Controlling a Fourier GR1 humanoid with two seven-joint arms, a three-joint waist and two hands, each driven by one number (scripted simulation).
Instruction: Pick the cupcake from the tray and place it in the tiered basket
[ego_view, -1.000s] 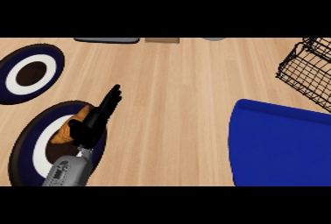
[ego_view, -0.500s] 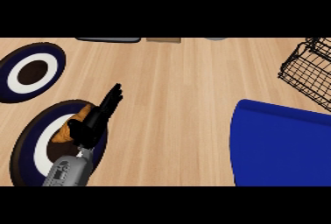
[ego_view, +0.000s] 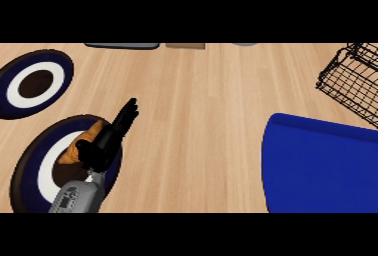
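Nothing to read on this counter: no word, number or brand on the near plate (ego_view: 29, 150), the far plate (ego_view: 11, 95), the blue tray (ego_view: 325, 170) or the wire basket (ego_view: 351, 75) — faint marks on the grey forearm (ego_view: 74, 197), too small to make out

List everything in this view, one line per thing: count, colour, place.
counter: one, light wood, under everything
far plate: one, dark blue rim, white ring, brown centre, upper left
near plate: one, same colours, lower left
food item: one, orange-brown, on the near plate, partly hidden by the hand
tray: one, blue, lower right
wire basket: one, black, upper right, cut off by the edge
flat object: one, dark grey, top edge
block: one, brown, top edge
rounded object: one, pale grey, top edge
left forearm: one, grey, bottom left
left hand: one, black, fingers straight, over the near plate
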